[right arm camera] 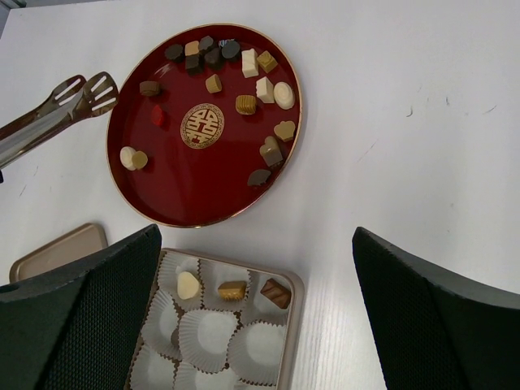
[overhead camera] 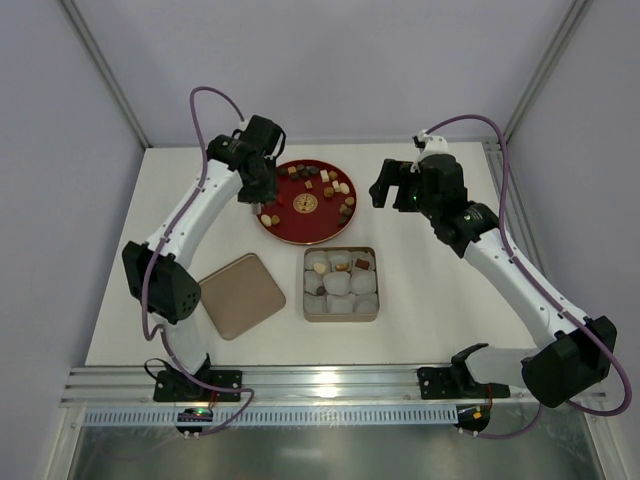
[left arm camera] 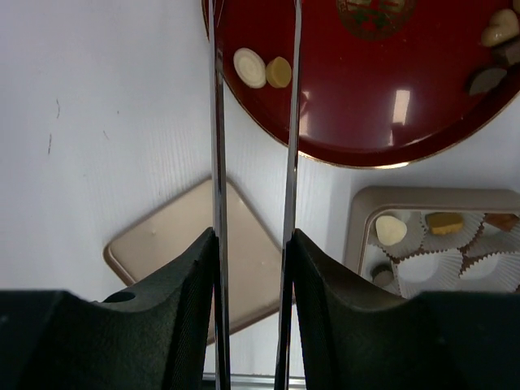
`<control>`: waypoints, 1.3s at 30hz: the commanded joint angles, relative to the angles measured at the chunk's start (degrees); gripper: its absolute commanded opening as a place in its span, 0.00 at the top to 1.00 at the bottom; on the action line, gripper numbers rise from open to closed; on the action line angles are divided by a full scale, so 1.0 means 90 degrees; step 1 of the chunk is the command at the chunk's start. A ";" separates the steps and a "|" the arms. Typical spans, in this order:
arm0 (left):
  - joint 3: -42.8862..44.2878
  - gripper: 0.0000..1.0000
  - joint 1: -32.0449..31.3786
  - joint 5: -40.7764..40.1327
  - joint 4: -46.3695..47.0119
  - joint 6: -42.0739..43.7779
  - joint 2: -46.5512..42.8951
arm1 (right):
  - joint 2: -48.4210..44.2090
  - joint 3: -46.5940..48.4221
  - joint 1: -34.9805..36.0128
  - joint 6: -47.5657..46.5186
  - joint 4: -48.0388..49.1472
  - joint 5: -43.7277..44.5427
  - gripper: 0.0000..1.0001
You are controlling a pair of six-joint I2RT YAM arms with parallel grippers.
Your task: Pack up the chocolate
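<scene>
the left tool [left arm camera: 252,244] is closed on metal tongs [right arm camera: 49,114], their tips at the red plate's [right arm camera: 187,195] rim. the right tool [right arm camera: 253,240] stands wide open and holds nothing. most chocolate [right arm camera: 244,104] lies on the plate, and four pieces are in the box [right arm camera: 294,325].

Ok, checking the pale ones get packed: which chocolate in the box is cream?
The cream chocolate sits in the far-left corner of the box; beside it lie a tan piece and a brown piece.

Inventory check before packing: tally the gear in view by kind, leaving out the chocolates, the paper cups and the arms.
Red plate: 1
Box: 1
Lid: 1
Tongs: 1
Total: 4
</scene>
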 commanded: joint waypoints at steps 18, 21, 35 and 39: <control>0.0525 0.63 0.0254 0.0647 0.0552 0.0267 0.0953 | -0.0071 0.0017 -0.0036 -0.0007 0.0192 0.0058 0.00; 0.0447 0.64 0.0254 0.0686 0.0610 0.0257 0.1002 | -0.0091 0.0007 -0.0026 -0.0017 0.0172 0.0097 0.00; 0.0173 0.65 0.0254 0.0676 0.0698 0.0267 0.1119 | -0.0110 0.0007 -0.0026 -0.0036 0.0162 0.0097 0.00; 0.0163 0.65 0.0254 0.0686 0.0708 0.0286 0.1129 | -0.0110 0.0007 -0.0036 -0.0036 0.0162 0.0107 0.00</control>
